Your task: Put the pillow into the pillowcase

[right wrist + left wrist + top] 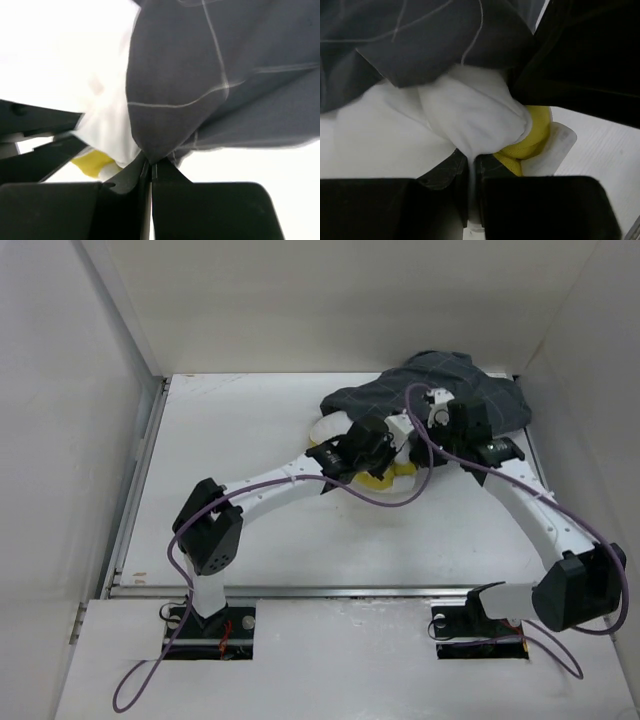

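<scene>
A white table is seen from above, with both arms stretched toward its far right corner. The pillowcase is bunched up there, dark grey with thin pale check lines. The pillow is partly covered by it, and a white edge and some yellow are left showing at the near-left side of the dark cloth.

In the left wrist view, the left gripper is seen with its fingers pressed almost together, and a fold of the pillow's white fabric is pinched between them. The yellow band and a small white tag are seen just to the right of that fold.

In the right wrist view, the right gripper is closed on a gathered fold of the pillowcase, with its fingers nearly touching.
</scene>
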`<state>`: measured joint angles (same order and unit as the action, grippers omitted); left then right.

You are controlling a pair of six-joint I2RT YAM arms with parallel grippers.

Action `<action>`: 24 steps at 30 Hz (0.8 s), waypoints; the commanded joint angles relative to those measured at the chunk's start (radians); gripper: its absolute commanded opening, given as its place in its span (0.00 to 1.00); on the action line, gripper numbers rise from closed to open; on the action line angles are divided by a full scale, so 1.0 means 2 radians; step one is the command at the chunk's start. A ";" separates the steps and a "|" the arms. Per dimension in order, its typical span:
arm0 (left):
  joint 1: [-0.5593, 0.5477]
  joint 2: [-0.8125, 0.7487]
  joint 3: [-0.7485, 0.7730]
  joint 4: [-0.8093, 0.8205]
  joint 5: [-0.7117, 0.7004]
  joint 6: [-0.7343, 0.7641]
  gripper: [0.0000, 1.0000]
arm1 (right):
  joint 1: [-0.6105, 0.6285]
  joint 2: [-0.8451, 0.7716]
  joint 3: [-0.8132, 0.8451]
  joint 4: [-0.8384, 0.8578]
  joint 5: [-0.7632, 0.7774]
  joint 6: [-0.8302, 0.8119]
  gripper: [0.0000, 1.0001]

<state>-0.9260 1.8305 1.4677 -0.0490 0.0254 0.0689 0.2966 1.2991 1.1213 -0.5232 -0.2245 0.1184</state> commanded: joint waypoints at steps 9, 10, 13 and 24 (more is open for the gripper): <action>0.012 0.046 0.091 0.178 -0.092 -0.169 0.00 | 0.078 0.002 0.209 -0.126 -0.297 -0.144 0.00; 0.018 0.046 0.083 0.178 -0.092 -0.169 0.02 | 0.078 0.002 0.203 -0.121 -0.297 -0.144 0.00; 0.033 0.040 0.058 0.162 -0.109 -0.199 0.34 | 0.063 0.012 0.182 -0.121 -0.316 -0.144 0.00; 0.060 -0.108 -0.144 0.115 -0.094 -0.240 1.00 | 0.010 -0.011 0.061 -0.106 -0.245 -0.118 0.00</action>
<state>-0.8150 1.7641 1.2354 0.1295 -0.0788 -0.3134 0.2962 1.3304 1.2438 -0.7204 -0.5297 -0.1345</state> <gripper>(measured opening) 0.993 0.016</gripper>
